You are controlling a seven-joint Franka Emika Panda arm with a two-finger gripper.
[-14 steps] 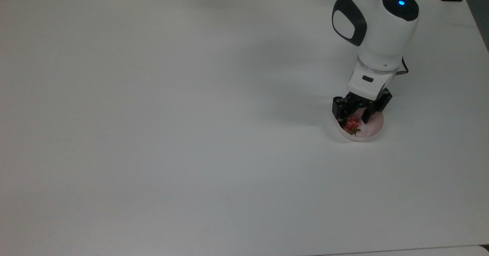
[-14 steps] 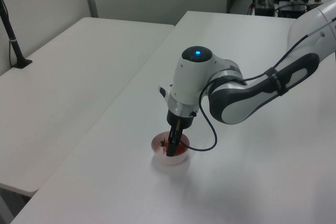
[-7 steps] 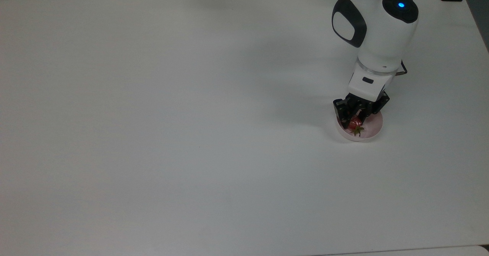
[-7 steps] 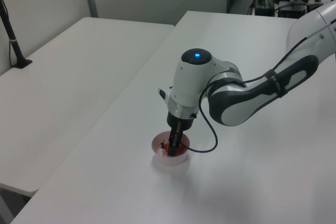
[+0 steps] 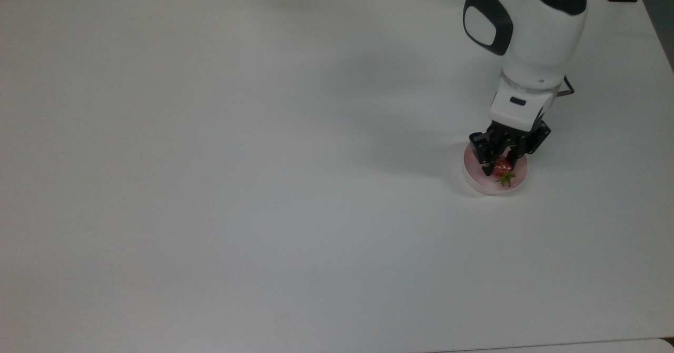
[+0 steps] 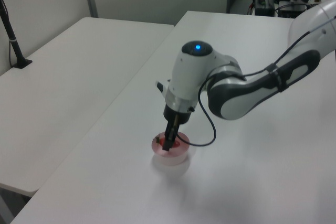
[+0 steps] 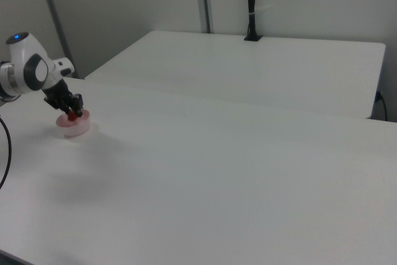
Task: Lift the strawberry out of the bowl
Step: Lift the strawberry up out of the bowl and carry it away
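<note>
The pincer, a black two-finger unit on the white arm, points down into the small round bowl of pale translucent pink plastic; its fingers are drawn close together on either side of the small glossy red strawberry with green leafy stem, which they grip. The strawberry sits over the bowl's interior, its stem pointing toward the bowl's lower rim in the top view; whether it touches the bowl floor cannot be told. In the left view the pincer descends steeply into the bowl, with red showing beside the fingertips. In the right view the pincer holds the strawberry just above the bowl. Behind the bowl rises the arm's white wrist housing with black panels and a blue light, from which a thin black cable loops down beside the bowl. The bowl rests on a broad white bench. Beyond the bowl, a second white bench carries a black post.
</note>
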